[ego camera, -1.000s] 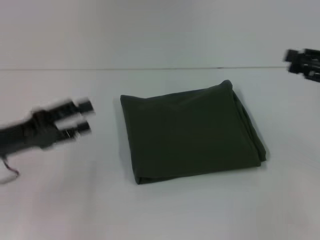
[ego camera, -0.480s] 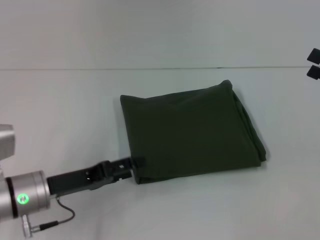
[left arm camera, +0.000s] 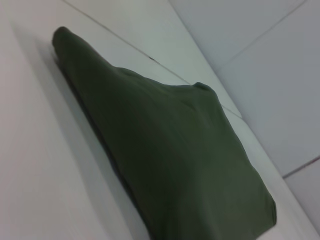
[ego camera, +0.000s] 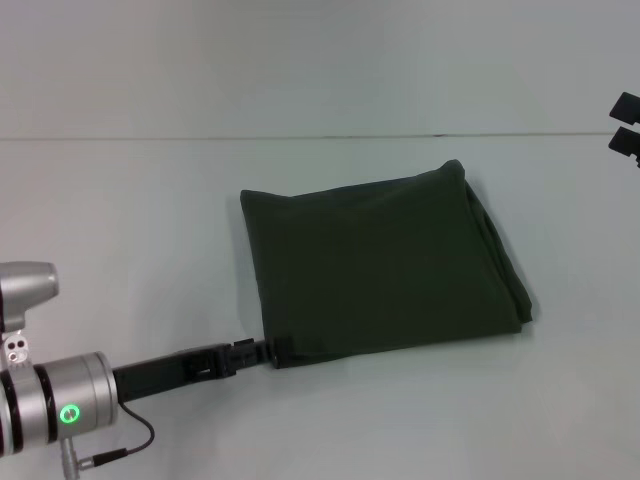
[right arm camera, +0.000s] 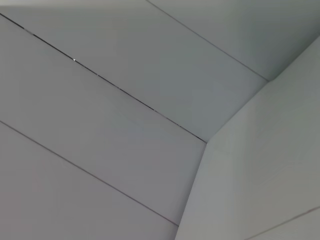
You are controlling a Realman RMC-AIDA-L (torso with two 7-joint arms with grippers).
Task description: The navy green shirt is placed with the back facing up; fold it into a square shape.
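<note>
The navy green shirt (ego camera: pixel 385 265) lies folded into a rough square in the middle of the white table, plain side up. Its layered edges show along the right side. The left wrist view shows the shirt (left arm camera: pixel 175 150) from low and close. My left gripper (ego camera: pixel 268 351) is low over the table, with its tip at the shirt's near-left corner. My right gripper (ego camera: pixel 626 123) hangs at the far right edge of the head view, well away from the cloth, with its two fingertips apart. The right wrist view shows only wall panels and table.
The white table (ego camera: pixel 120 230) runs back to a pale wall (ego camera: pixel 320 60). A thin cable (ego camera: pixel 115 455) loops beside the left wrist at the near-left edge.
My left arm swung from the shirt's left side down to its near-left corner. The right gripper drew back to the right edge of view. The shirt has not moved.
</note>
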